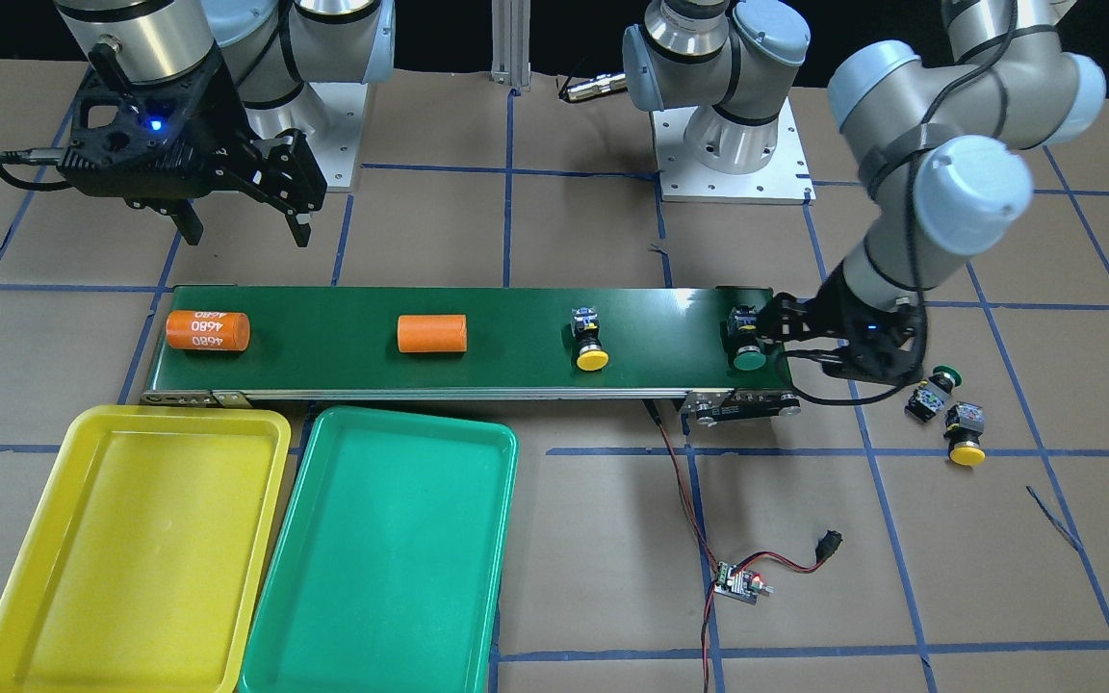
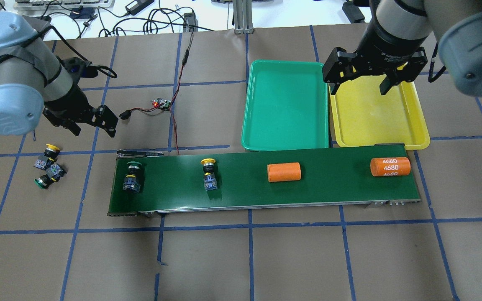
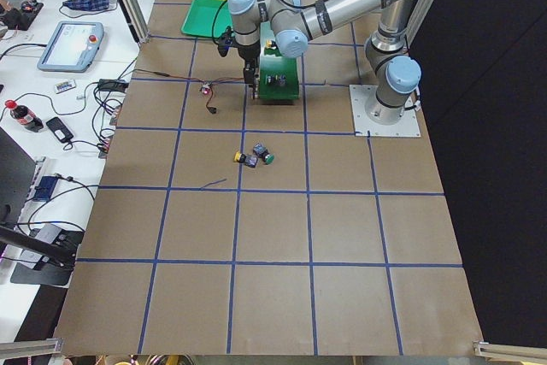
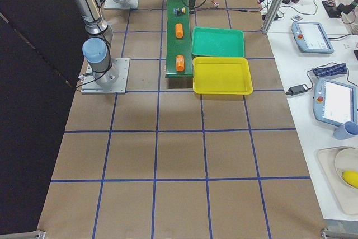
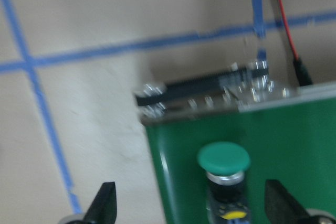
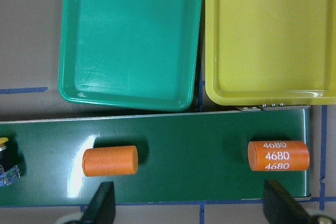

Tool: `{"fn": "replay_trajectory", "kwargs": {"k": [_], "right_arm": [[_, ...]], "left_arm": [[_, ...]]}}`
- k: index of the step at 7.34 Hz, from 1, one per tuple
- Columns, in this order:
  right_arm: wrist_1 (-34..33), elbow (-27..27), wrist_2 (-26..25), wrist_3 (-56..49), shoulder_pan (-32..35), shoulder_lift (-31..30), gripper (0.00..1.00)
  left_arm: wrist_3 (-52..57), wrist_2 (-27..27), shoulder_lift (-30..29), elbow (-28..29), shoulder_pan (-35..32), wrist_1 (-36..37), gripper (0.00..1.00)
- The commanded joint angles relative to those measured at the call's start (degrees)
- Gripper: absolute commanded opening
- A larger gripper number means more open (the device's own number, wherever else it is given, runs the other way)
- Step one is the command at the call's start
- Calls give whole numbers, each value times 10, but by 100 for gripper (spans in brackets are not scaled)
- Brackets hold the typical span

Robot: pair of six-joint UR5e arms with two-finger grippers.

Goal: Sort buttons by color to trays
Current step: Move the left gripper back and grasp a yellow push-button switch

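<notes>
Green-capped button lying at the end of the conveyor belt on the left arm's side, cap toward the trays. Yellow button further along the belt, and two more buttons off that end on the worktop. Left gripper above the green one, jaws wide and empty. Best, by judgement: centre on the black body rather than the round cap, lower straight, close across flat sides. Teal-green tray against the belt's far edge, yellow tray beside it. Right gripper over the belt, jaws wide and empty.
</notes>
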Motion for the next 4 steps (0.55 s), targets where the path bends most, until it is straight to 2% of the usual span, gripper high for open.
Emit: {"fn": "replay_trajectory", "kwargs": {"k": [1, 2, 4], "right_arm": [[0, 0, 0, 0, -1, 0, 100], [0, 0, 0, 0, -1, 1, 100], [0, 0, 0, 0, 0, 0, 100]], "left_arm": [[59, 12, -52, 38, 73, 33, 100], [72, 12, -84, 40, 108, 97, 100], [154, 10, -128, 37, 133, 137, 100]]}}
